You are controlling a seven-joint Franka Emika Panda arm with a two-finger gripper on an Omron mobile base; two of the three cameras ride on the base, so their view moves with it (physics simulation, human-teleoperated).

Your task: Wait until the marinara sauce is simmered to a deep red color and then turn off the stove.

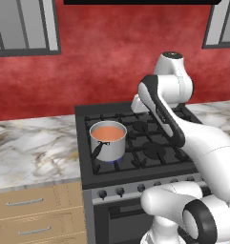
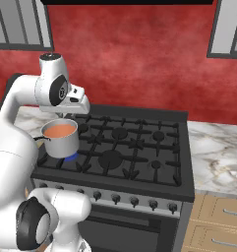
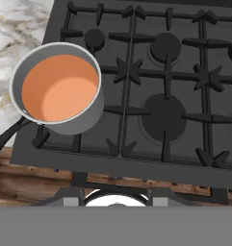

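sauce (image 3: 59,89), smooth pale orange disc, fills a shiny steel saucepan (image 3: 81,122) on the stove's (image 3: 151,158) near-left cast-iron grate; pincer state: cannot tell.

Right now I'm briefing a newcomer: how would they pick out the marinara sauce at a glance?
Find the wide black stove against the red wall. On its front left burner, over a small blue flame, stands a shiny steel saucepan with a dark handle. The marinara sauce is the smooth, pale orange-red disc of liquid inside it, the only pot on the grates.
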